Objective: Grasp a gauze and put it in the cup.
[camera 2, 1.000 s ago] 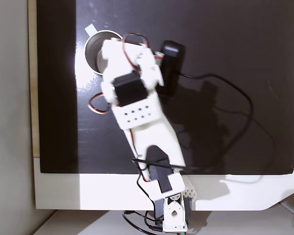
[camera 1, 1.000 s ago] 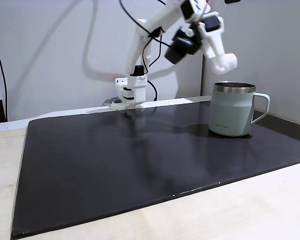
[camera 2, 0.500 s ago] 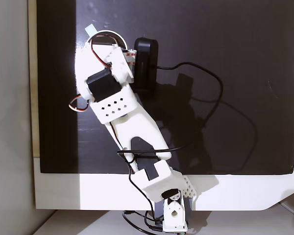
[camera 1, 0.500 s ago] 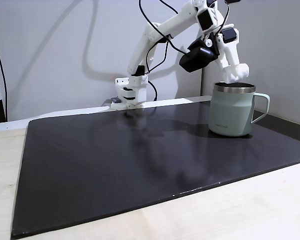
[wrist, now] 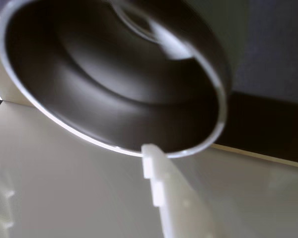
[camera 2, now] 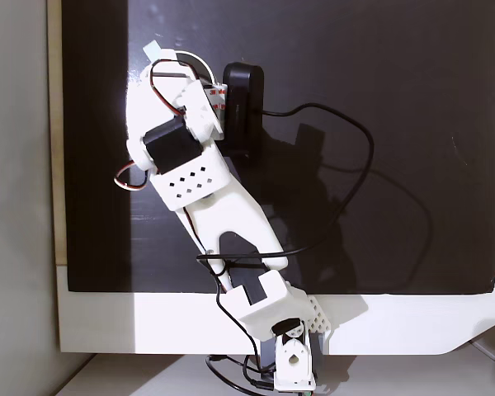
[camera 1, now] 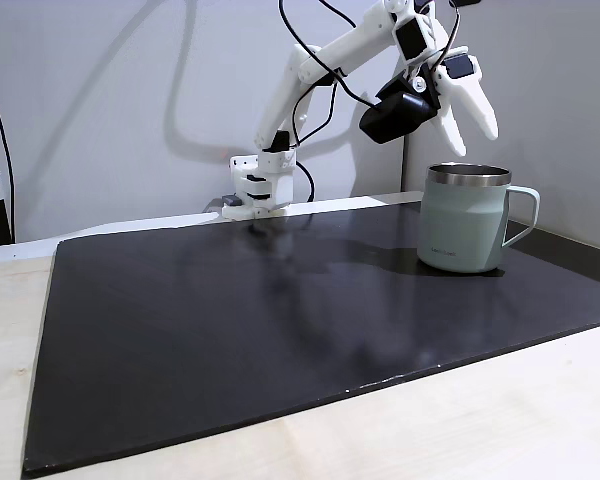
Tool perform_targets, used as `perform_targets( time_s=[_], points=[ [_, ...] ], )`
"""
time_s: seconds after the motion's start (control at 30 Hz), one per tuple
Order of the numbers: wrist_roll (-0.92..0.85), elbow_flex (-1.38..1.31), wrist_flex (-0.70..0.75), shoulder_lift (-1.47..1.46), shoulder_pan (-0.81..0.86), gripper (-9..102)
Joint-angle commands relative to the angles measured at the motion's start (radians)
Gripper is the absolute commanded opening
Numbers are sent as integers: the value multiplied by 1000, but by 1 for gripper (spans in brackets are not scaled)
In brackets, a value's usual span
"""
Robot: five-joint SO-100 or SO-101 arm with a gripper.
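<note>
Tool (camera 1: pixel 475 140) poised just above the cup (camera 1: pixel 467 232), fingers spread apart with nothing between them, tips pointing down at the steel rim. In the wrist view, one white finger (wrist: pixel 164 188) reaching toward the near edge of the cup's (wrist: pixel 114 79) dark, blurred interior; no gauze made out inside. Black mat (camera 1: pixel 280 320) covering most of the pale desk (camera 1: pixel 500 420). Cup upright near the mat's right end in a fixed view, handle turned right.
</note>
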Motion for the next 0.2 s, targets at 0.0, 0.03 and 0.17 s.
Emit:
perform_targets(
  time_s=[0.0, 0.03, 0.17],
  points=[
    [-11, -51, -18, 12, 8, 29],
    [-11, -49, -17, 12, 8, 29],
    [-11, -49, -17, 14, 9, 29]
  ],
)
